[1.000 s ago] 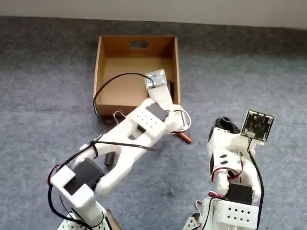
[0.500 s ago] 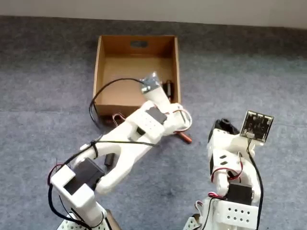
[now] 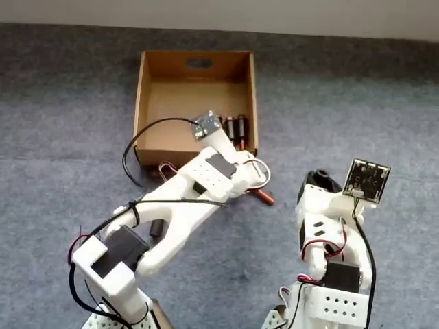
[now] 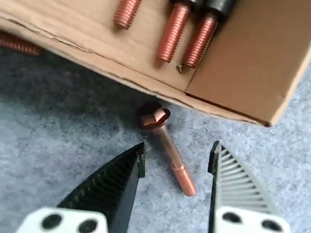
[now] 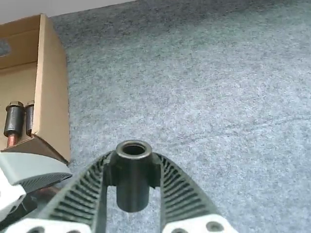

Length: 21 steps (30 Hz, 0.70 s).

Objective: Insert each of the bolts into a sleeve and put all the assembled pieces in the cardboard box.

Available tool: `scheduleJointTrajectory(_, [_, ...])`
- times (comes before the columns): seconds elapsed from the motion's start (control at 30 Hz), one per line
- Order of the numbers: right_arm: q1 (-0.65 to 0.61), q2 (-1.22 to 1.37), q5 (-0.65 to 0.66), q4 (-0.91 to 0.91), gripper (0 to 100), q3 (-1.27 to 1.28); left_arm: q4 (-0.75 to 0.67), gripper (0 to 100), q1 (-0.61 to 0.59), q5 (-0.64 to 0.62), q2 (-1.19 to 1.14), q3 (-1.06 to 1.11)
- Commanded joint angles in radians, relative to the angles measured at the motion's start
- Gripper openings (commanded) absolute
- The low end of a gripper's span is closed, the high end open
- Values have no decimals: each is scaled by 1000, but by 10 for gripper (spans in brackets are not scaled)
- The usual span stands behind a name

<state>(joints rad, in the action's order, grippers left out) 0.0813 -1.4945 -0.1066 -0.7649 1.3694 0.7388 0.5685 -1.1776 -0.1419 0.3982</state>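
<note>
A loose copper bolt [image 4: 167, 150] lies on the grey carpet just outside the cardboard box's [image 3: 147, 89] near right corner, also visible as the bolt [image 3: 265, 198] from above. My left gripper [image 4: 177, 151] hovers over it, open, one finger on each side. Inside the box, against its right wall, lie assembled bolt-and-sleeve pieces [image 3: 233, 127], whose threaded ends [image 4: 187, 29] show up close. My right gripper [image 5: 132, 162] is shut on a black sleeve [image 5: 132, 179], held upright with its bore facing up, over the carpet to the right of the box [image 5: 46, 87].
Another black sleeve [image 3: 157, 229] lies on the carpet under the left arm [image 3: 206, 175]. A threaded copper piece [image 4: 19, 43] lies outside the box's near wall. The right arm [image 3: 322, 205] stands at the lower right with open carpet around it.
The left arm's wrist has drawn back from over the box toward its near corner, uncovering the assembled pieces inside. The right arm has stayed put with its sleeve.
</note>
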Motion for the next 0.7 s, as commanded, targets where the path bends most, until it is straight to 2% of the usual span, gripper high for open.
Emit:
scheduleJointTrajectory(0.0, [10, -13, -6, 18, 5, -7, 5, 229, -2, -8, 4, -4])
scheduleJointTrajectory(0.3, [10, -13, -6, 18, 5, -4, -11, 229, -1, -21, -203, -119])
scheduleJointTrajectory(0.43, [10, -15, -6, 19, 5, -4, -11, 225, -1, -20, -189, -151])
scheduleJointTrajectory(0.5, [10, -15, -6, 19, 5, -4, -11, 179, -1, -20, -165, -140])
scheduleJointTrajectory(0.63, [10, -15, -6, 22, 5, -4, -12, 0, -1, 28, -124, -105])
scheduleJointTrajectory(0.67, [10, -15, -6, 22, 5, -4, -12, 18, -1, 48, -120, -96])
